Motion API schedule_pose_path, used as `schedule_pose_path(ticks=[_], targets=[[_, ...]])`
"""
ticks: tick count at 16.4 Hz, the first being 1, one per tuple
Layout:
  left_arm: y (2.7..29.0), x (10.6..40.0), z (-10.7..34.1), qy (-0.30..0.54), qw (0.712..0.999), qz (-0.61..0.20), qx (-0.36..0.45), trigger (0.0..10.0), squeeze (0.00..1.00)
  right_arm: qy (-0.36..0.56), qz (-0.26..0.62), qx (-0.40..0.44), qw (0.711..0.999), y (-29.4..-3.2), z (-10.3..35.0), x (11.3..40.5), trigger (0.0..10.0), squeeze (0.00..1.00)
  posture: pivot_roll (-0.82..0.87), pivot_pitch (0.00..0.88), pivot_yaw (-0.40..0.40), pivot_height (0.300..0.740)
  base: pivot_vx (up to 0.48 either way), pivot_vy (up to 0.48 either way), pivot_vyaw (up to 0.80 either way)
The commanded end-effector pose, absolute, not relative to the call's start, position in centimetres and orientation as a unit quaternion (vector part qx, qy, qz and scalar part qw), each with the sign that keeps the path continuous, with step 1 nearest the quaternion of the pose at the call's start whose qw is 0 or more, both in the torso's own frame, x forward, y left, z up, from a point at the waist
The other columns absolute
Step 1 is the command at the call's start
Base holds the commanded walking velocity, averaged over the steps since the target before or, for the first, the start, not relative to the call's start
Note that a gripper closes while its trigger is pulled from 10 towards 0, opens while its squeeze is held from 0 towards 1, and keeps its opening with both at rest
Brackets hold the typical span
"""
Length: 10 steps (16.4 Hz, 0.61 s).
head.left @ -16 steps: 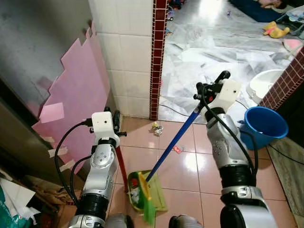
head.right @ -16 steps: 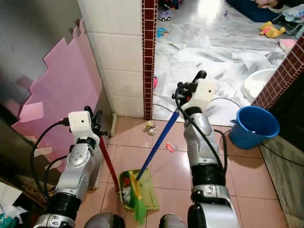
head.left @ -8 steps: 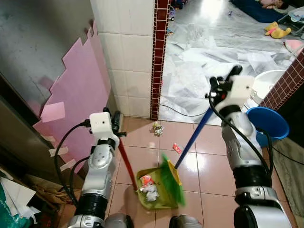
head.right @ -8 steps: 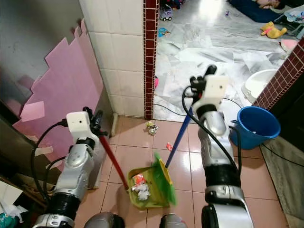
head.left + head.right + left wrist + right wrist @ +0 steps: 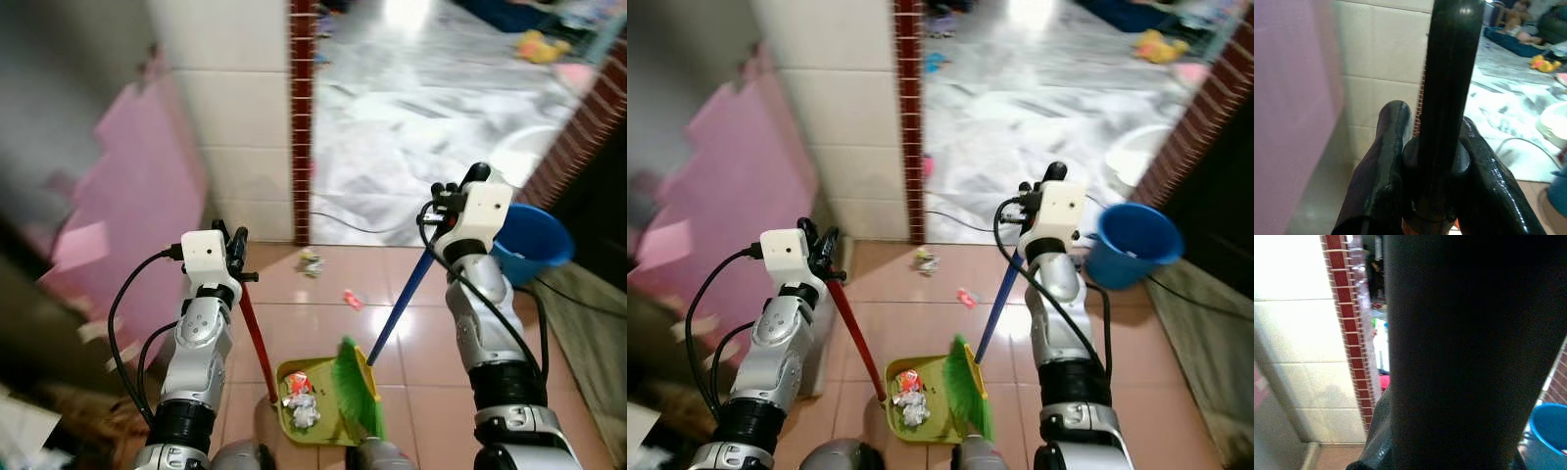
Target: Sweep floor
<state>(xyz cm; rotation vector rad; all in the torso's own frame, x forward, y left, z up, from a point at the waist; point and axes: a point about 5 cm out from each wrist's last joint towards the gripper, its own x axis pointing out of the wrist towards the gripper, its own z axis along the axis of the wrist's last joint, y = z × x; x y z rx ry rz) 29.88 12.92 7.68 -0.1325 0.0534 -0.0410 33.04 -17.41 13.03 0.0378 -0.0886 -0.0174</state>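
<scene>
With the left gripper (image 5: 235,257) clamping the dustpan handle (image 5: 257,338) and the right gripper (image 5: 443,204) clamping the broom handle (image 5: 402,305), hold the dustpan (image 5: 315,399) flat and draw the far scraps (image 5: 310,260) nearward with short strokes.

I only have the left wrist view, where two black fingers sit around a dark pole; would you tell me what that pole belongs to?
Observer: It is the red handle of the green dustpan, which sits on the tiled floor in front of the robot. The left gripper is shut on it.
Operator: Thank you. Is there anything in the pan?
Observer: Yes, crumpled white paper and a red scrap lie inside it.
Operator: And what is the other arm doing?
Observer: The right gripper holds the blue broom handle; the green bristles rest at the pan's edge.
Operator: Is any litter left?
Observer: Two small pieces: one by the brick pillar, another nearer the broom.
</scene>
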Motion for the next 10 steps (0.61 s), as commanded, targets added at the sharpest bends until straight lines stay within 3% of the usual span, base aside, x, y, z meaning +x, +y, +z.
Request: schedule_pose_path(ticks=[1, 8, 10], targets=[[12.43, 30.33, 9.34, -0.007, 0.996, -0.034, -0.084, 10.0, 0.0, -0.056, -0.008, 0.014, 0.998, -17.29, 13.47, 33.07, 10.0, 0.0, 0.0, 0.0, 0.019, 0.74, 0.0, -0.3, -0.8], [12.21, 30.27, 9.47, -0.006, 0.995, -0.041, -0.087, 10.0, 0.0, -0.065, -0.033, 0.003, 0.997, -18.04, 13.8, 33.3, 10.0, 0.0, 0.0, 0.0, 0.023, 0.74, 0.0, -0.4, -0.8], [12.23, 30.24, 9.42, -0.005, 0.995, -0.042, -0.087, 10.0, 0.0, -0.066, -0.036, 0.001, 0.997, -18.13, 13.71, 33.22, 10.0, 0.0, 0.0, 0.0, 0.025, 0.74, 0.0, -0.431, -0.25]])
